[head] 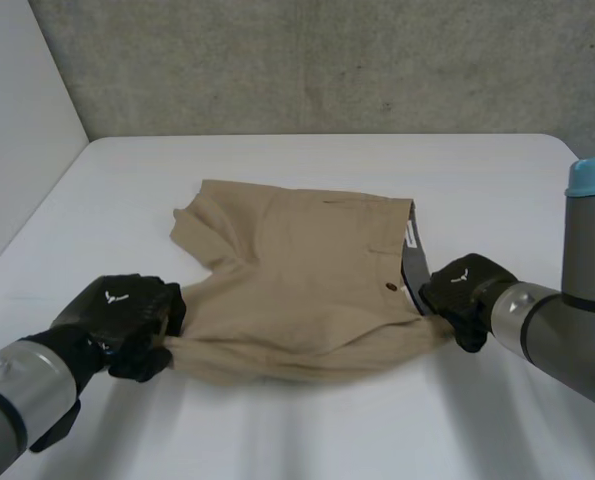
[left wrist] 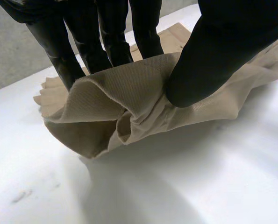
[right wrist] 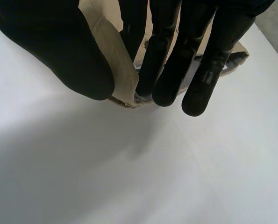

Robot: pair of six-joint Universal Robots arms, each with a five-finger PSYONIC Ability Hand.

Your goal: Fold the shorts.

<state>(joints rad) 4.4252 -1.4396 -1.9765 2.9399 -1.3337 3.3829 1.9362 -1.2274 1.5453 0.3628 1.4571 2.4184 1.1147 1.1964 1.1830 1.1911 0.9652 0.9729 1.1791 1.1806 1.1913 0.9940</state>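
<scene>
white table [head: 277, 440] under a grey wall [head: 307, 60] carries the tan shorts [head: 297, 270], spread between both hands. left hand [head: 122, 312] pinches the leg hem [left wrist: 82, 98] between thumb and fingers; its wrist view reveals soft twill bunching under the thumb. right hand [head: 462, 290] clamps the waistband corner [right wrist: 117, 70], the stiffer hold; its wrist view reveals the thumb pressing cloth against the fingers. light, limp cloth, likely to sag.

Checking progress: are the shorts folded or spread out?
Spread out: the shorts show two separate legs, nothing doubled over; left hand and right hand pinch near corners.
</scene>
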